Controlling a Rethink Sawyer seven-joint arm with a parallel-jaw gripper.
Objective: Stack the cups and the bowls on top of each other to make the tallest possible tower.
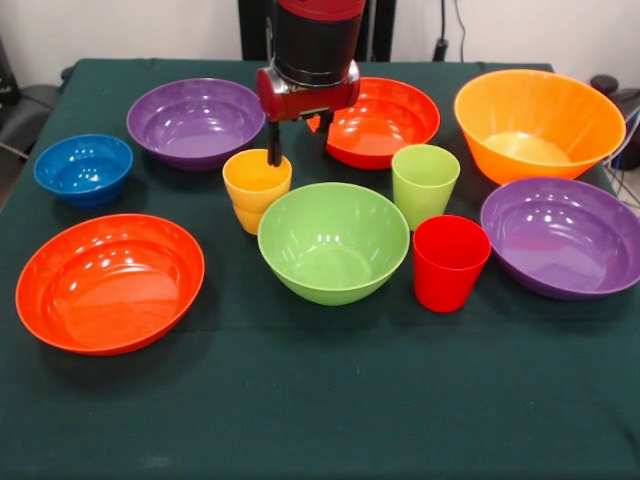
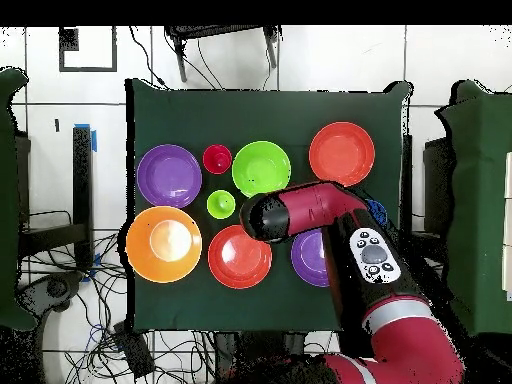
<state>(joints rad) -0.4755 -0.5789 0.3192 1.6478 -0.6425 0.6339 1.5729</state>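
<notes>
Hovering over the yellow cup [image 1: 256, 187], the hand [image 1: 298, 139] has its fingers spread: one finger [image 1: 273, 145] dips at the cup's far rim, the other sits in front of the red-orange bowl [image 1: 381, 120] behind. Nothing gripped yet, by the look of it.

Risks, judged from here: the finger tip looks right on the rim, so a descent could clip it and tip or shove the cup toward the green bowl [image 1: 333, 241], just beside it at 4 o'clock. The second finger could snag the red-orange bowl's edge. Glossy tapered plastic may slip from a pinch.

No tower yet; everything sits separate and upright on the worktop [image 1: 320, 400]. In the front view, taking the green bowl as centre: yellow cup at 10 o'clock, green cup [image 1: 425, 184] at 2, red cup [image 1: 449, 262] at 3 to 4, purple bowl [image 1: 563, 236] at 3, large orange bowl [image 1: 537, 122] at 2, second purple bowl [image 1: 197, 121] at 11, blue bowl [image 1: 83, 169] at 9 to 10, second red-orange bowl [image 1: 108, 281] at 8 to 9. Overhead, the arm [image 2: 330, 215] hides the yellow cup.
</notes>
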